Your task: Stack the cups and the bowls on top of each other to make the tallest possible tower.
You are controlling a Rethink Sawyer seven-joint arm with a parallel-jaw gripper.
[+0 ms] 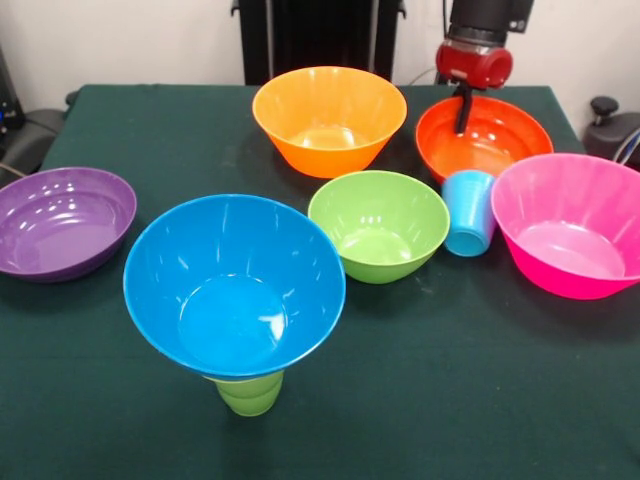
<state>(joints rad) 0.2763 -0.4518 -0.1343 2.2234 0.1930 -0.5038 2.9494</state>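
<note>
A blue bowl [234,285] sits upright on top of the lime green cup [249,392] at the front, only the cup's lower part showing. The light blue cup [469,212] stands upside down between the green bowl [379,225] and the pink bowl [572,224]. The yellow-orange bowl [329,118] is at the back middle, the orange bowl [484,139] at the back right, the purple bowl [62,221] at the left. My gripper [463,112] grips the rim of the orange bowl; only a dark part below the red wrist shows.
The dark green table [450,400] carries everything. The black robot pedestal [320,35] stands behind the table's far edge. Dark equipment [612,128] sits off the table at the right and more at the left [25,135].
</note>
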